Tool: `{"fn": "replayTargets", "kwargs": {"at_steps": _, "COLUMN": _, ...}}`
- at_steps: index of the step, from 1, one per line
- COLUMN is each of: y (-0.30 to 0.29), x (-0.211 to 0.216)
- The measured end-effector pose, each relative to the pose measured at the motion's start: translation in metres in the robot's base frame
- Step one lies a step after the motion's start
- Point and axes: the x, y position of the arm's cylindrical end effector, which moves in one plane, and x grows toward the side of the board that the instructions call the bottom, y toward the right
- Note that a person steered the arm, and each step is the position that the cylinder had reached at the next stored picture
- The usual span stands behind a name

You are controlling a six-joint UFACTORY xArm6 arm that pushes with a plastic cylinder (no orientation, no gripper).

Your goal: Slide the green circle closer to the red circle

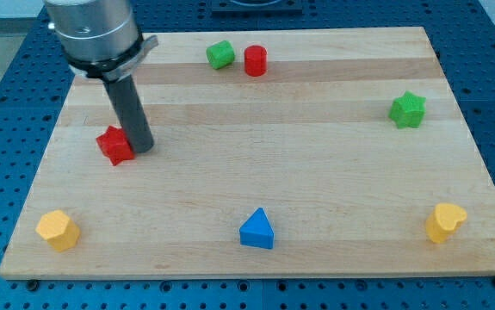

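The green circle (220,55) sits near the top edge of the wooden board (256,155), just left of the red circle (256,61), with a small gap between them. My tip (141,148) is at the view's left, touching the right side of a red star-like block (115,145). The tip is far to the lower left of the green circle.
A green star block (408,109) lies at the right. A blue triangle (257,230) lies at the bottom middle. A yellow block (58,230) is at the bottom left and a yellow heart-like block (445,222) at the bottom right.
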Motion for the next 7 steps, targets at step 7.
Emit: {"fn": "replayTargets", "kwargs": {"at_steps": 7, "y": 0.07, "x": -0.08}}
